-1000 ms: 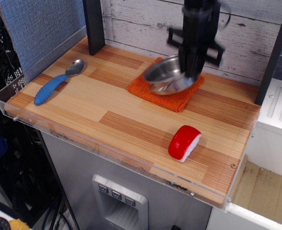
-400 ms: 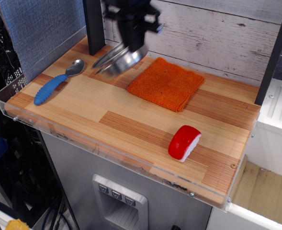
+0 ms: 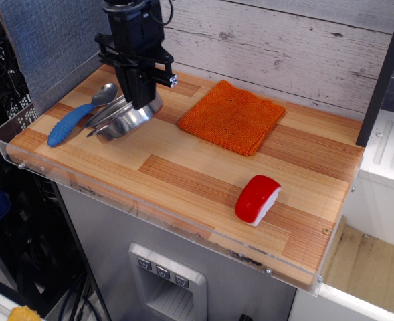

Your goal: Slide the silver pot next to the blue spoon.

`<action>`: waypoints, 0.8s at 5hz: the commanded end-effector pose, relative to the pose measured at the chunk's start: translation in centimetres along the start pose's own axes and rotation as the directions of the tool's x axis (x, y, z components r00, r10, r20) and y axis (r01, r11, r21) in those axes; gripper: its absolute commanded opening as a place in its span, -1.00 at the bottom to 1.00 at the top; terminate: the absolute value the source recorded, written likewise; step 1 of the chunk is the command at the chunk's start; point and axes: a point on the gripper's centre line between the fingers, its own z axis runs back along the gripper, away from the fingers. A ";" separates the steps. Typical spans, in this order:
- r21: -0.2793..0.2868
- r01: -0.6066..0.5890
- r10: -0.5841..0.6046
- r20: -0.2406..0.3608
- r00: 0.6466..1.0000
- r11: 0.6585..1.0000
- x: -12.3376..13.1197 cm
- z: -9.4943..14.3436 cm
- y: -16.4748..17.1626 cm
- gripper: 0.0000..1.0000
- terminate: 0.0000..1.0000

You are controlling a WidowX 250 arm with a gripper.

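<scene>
silver pot (image 3: 124, 120) apparently empty, beside blue spoon (image 3: 78, 117)

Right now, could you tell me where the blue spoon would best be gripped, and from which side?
Take the blue spoon across its thick ribbed handle, coming straight down from above. It lies flat, and the silver pot held by the gripper crowds its bowl end.

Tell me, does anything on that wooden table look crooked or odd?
The silver pot sits tilted rather than flat, held at its rim by the gripper, right beside the blue spoon. The orange cloth lies slightly askew.
</scene>
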 end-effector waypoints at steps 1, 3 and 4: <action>0.067 0.020 -0.020 0.006 1.000 0.998 -1.1 0.5 0.3 -1.00 -1.00; 0.090 0.049 -0.039 -0.104 0.994 0.995 -1.3 -3.1 -0.4 -1.00 -1.00; 0.090 0.058 -0.046 -0.135 0.990 0.994 -1.2 -4.1 -0.8 -1.00 -1.00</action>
